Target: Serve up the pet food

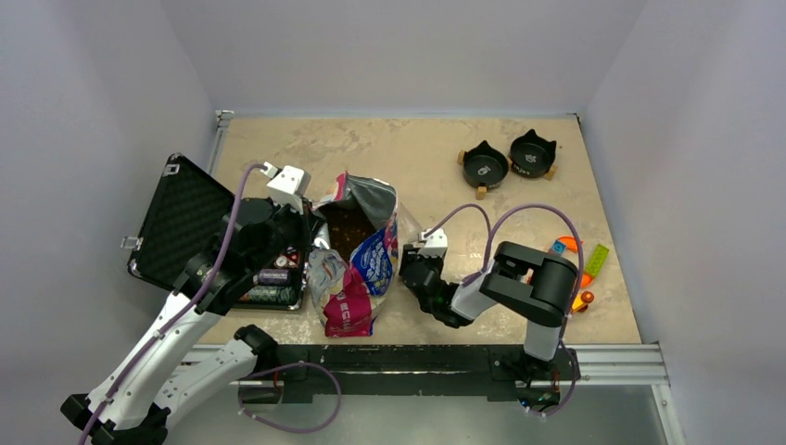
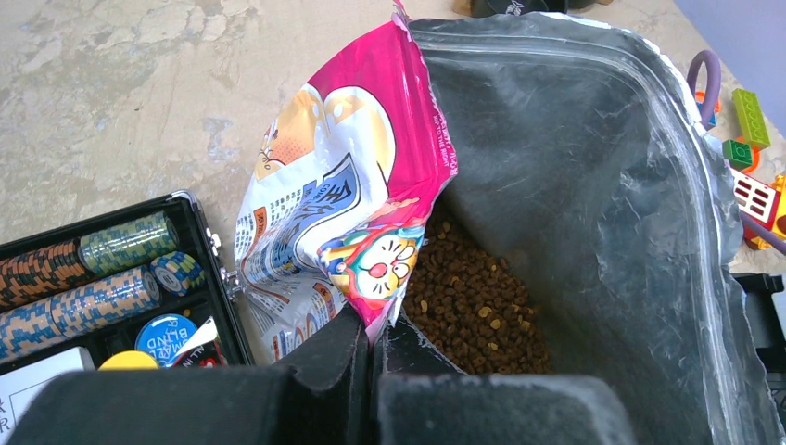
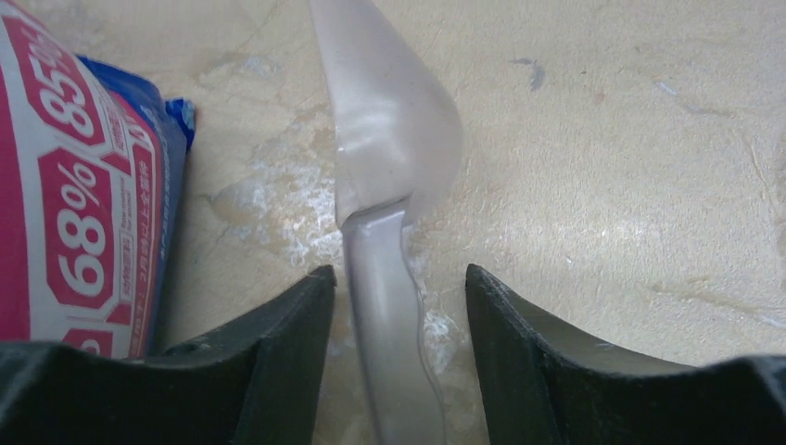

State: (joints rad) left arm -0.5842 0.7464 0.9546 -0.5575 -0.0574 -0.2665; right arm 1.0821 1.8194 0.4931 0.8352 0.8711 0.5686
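The pet food [image 2: 473, 306] is brown kibble lying in the bottom of an open pink, blue and white foil bag [image 2: 343, 176]. The bag [image 1: 357, 278] rests on the table between the arms, its mouth facing up. My left gripper [image 2: 375, 348] is shut on the bag's left rim and holds the mouth apart. A clear plastic scoop [image 3: 389, 139] lies on the table just right of the bag. My right gripper [image 3: 397, 273] is open, with one finger on each side of the scoop's handle and a gap on both sides.
Two black cat-eared bowls [image 1: 486, 165] [image 1: 533, 155] stand at the back right. An open black case [image 1: 185, 222] holding poker chips [image 2: 102, 269] sits left of the bag. Coloured toy pieces [image 1: 584, 269] lie near the right arm.
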